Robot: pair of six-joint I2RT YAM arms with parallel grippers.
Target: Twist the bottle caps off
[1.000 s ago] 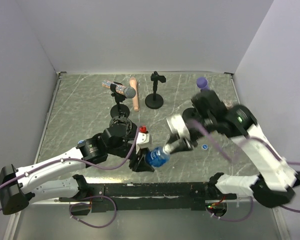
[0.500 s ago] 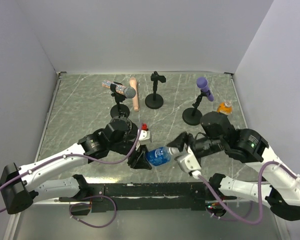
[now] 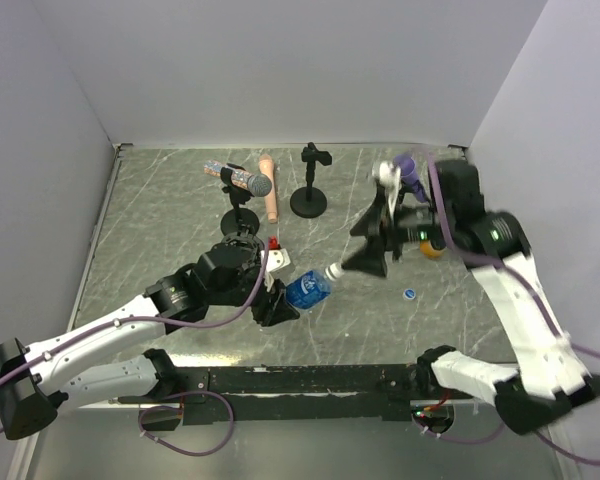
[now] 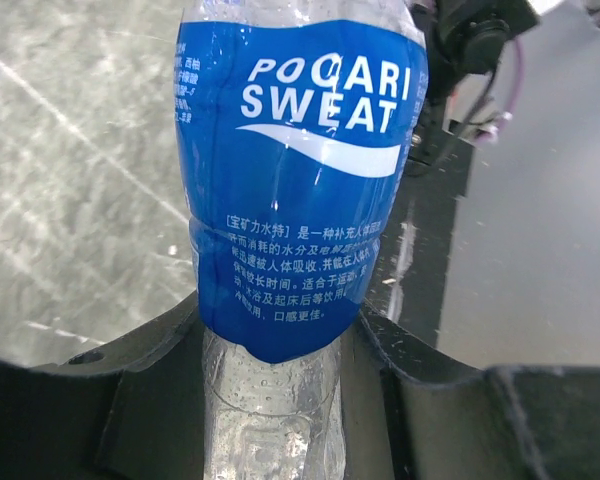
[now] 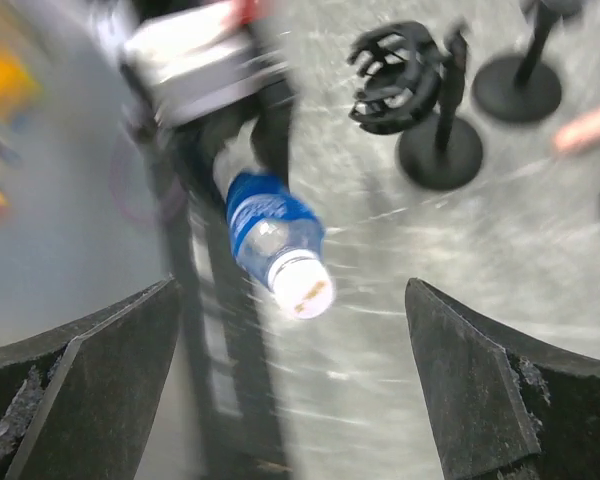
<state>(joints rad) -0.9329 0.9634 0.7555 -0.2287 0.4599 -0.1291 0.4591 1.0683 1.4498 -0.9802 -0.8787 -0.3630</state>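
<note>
My left gripper [image 3: 280,305] is shut on a small clear bottle with a blue label [image 3: 308,288], held tilted above the table. In the left wrist view the bottle [image 4: 300,180] fills the space between the fingers [image 4: 430,410]. Its whitish top end [image 3: 332,271] points at my right gripper [image 3: 363,243], which hangs open a short way off and holds nothing. The right wrist view shows that whitish top [image 5: 302,285] between the spread fingers [image 5: 110,360], not touching them. A small blue cap [image 3: 409,294] lies on the table. An orange bottle [image 3: 432,249] is partly hidden behind the right arm.
A purple microphone [image 3: 406,166] stands behind the right arm. A black stand [image 3: 309,190], a grey-headed microphone in its holder [image 3: 242,180] and a pink cylinder [image 3: 269,200] are at the back. An empty claw holder [image 5: 395,80] is near the bottle. A black rail [image 3: 310,380] runs along the near edge.
My right gripper has opened, let go of the bottle's top and swung back toward the far side. The left gripper kept the bottle and shifted it slightly.
</note>
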